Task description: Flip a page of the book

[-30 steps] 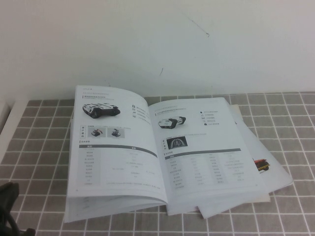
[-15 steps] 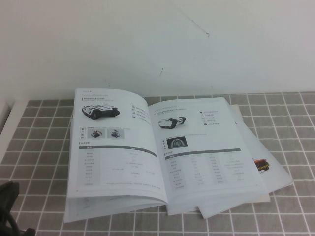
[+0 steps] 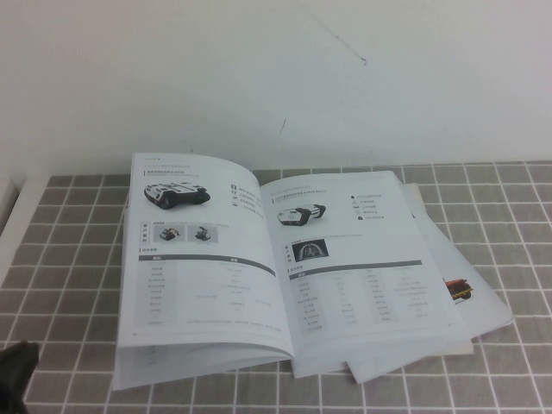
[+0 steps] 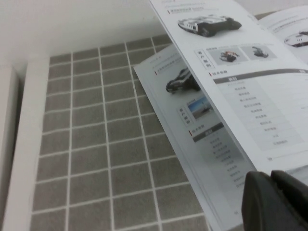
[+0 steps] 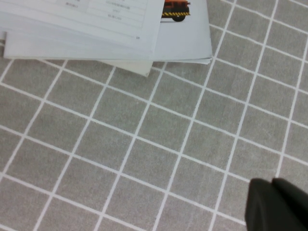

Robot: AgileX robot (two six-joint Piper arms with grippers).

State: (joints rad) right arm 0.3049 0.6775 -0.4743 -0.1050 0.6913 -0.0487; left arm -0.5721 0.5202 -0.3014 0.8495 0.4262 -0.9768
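Grey tiled tabletop (image 3: 69, 259) was occupied by the open book (image 3: 285, 267); the left gripper (image 4: 276, 199), fingers together, was seen nearer its lifted page (image 4: 231, 72); the right gripper (image 5: 274, 204) was shut, empty, well apart.

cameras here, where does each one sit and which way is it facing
High view: raised on the robot's side, angled down at the open book on the tiled table; only the left end effector shows.
Left wrist view: on the left arm, facing the book's raised page; left end effector shut.
Right wrist view: over tiles near the loose sheets; right end effector shut.
Shared: book, tiles.
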